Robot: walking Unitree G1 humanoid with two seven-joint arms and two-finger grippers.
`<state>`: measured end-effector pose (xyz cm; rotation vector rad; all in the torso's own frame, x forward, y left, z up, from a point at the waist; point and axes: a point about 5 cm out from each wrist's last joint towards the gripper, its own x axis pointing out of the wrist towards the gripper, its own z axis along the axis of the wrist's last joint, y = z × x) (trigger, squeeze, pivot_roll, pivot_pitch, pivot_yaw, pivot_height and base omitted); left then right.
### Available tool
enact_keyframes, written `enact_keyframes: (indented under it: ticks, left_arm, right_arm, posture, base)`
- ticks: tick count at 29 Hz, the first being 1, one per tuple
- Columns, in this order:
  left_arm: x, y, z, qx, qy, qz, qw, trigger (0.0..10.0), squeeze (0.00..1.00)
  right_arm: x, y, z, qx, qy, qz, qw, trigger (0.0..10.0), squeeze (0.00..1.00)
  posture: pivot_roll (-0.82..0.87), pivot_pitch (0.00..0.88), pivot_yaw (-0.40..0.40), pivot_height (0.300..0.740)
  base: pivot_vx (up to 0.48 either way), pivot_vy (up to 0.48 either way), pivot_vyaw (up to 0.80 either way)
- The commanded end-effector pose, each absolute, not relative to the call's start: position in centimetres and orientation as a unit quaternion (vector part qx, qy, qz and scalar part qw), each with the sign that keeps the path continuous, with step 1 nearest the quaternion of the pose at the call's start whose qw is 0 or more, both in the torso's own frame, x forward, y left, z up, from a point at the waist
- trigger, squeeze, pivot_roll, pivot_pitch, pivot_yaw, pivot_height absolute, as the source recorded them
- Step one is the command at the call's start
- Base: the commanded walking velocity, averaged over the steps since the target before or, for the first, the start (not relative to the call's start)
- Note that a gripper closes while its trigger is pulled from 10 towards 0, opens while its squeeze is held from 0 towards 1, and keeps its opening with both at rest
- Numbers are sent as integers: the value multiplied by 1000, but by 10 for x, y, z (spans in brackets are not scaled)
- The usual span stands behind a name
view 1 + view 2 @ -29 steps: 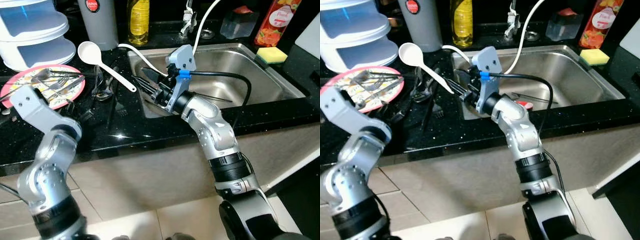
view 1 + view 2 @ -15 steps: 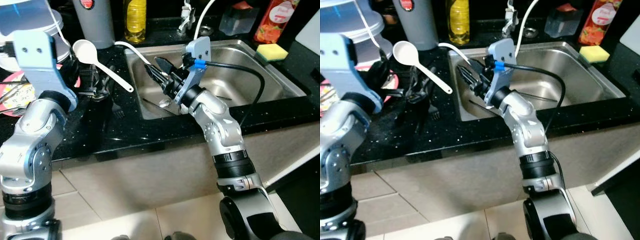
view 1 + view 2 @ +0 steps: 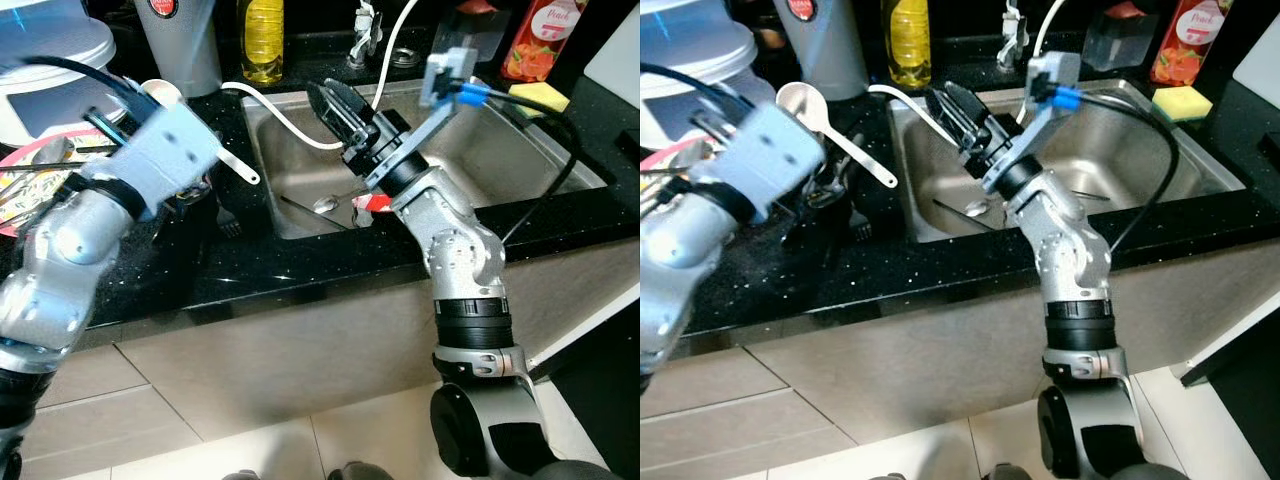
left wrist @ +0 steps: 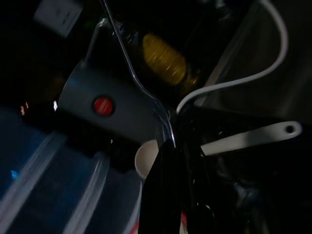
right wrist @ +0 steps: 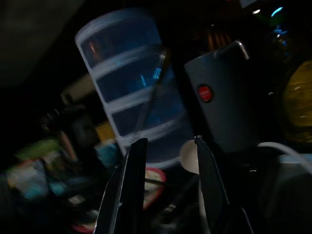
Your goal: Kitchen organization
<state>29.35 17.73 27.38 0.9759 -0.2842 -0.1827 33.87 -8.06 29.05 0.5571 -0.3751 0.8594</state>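
Rising from the edge of the sink [image 3: 560, 190], the right gripper [image 3: 335, 105] now stands high over the basin, while one second ago it was low at the near left corner. Its two black fingers [image 5: 134, 165] are a little apart, and in the right wrist view nothing lies between them, so I judge it has hold of nothing. The left arm has also come up from beside the pink plate [image 3: 25, 195]; the left gripper [image 4: 168, 161] now points over the counter toward the grey canister [image 3: 185, 40]. In the left wrist view a thin metal utensil [image 4: 129, 63] runs out from the tip of its fingers; whether they are pressed on it I cannot tell.

The things to organize are not yet sorted: the white ladle [image 3: 830, 125] lies on the black counter beside a heap of cutlery [image 3: 200, 195], a spoon [image 3: 325, 205] rests on the sink bottom, and more cutlery lies on the plate. I judge the task is at an early stage.

As for writing, the canister has a round red badge, and the red packet [image 3: 535, 40] behind the sink has a printed label that reads "Peach". The yellow bottle [image 3: 262, 40] shows no readable words.
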Motion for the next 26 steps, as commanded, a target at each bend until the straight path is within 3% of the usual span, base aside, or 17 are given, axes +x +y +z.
enact_keyframes:
  ticks: [1,13,21,26]
  left_arm:
    - [293,168,276,497,-166,-93,846,10000,0]
    - [294,113,269,490,-256,-155,819,10000,0]
    - [296,110,264,491,-256,-163,816,10000,0]
    - [306,127,274,494,-257,-111,823,10000,0]
  right_arm:
    - [339,-80,300,301,-184,410,841,10000,0]
    - [355,-93,303,415,-151,350,826,10000,0]
    - [355,-98,305,427,-155,346,821,10000,0]
    - [355,-101,307,419,-157,344,825,10000,0]
  posture:
    - [14,12,-3,740]
    - [6,7,6,740]
    - [8,6,10,740]
    - [8,2,9,740]
  base:
    - [0,0,0]
    - [0,0,0]
    - [0,0,0]
    - [0,0,0]
